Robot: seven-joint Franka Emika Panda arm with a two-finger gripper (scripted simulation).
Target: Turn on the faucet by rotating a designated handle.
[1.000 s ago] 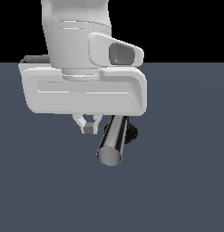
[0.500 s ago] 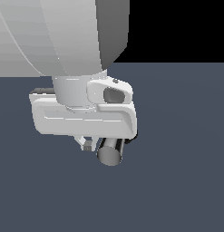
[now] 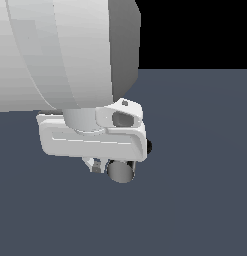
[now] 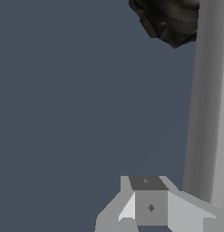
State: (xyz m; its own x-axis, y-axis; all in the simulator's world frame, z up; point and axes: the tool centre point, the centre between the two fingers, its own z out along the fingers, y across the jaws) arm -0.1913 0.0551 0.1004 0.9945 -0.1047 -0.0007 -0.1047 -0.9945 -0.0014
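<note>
1. Nearest in the exterior view: a huge white arm link, filling the upper part toward the exterior view's left and hiding much of the scene behind it.
2. Just below that link: the white gripper (image 3: 101, 166) body, hanging low over the handle (image 3: 120, 171), with two small pale fingers (image 3: 96, 165) poking out right beside the bar's flat grey end, on the exterior view's left of it.
3. Seen from the wrist camera: both fingers (image 4: 150, 206) alongside the long chrome handle (image 4: 207, 104); look pressed to the bar or only just off it, contact not certain.
4. State of the gripper: pressed together. Both fingers visible, brought together at the tips, and no sign of the bar pinched between two pads.
5. Farther back along the bar: the black part of the faucet (image 4: 169, 19), where the handle joins; barely a dark sliver of it behind the gripper body in the exterior view. Beyond that, only the plain dark floor (image 3: 205, 165).
6. Step in hand, judged: positioning against the handle for a sideways push, or early in that push.
7. Next move calls for: steady lateral pressure from the fingers near the handle's free end, sweeping in an arc about the black pivot, keeping low enough not to ride over the round bar.
</note>
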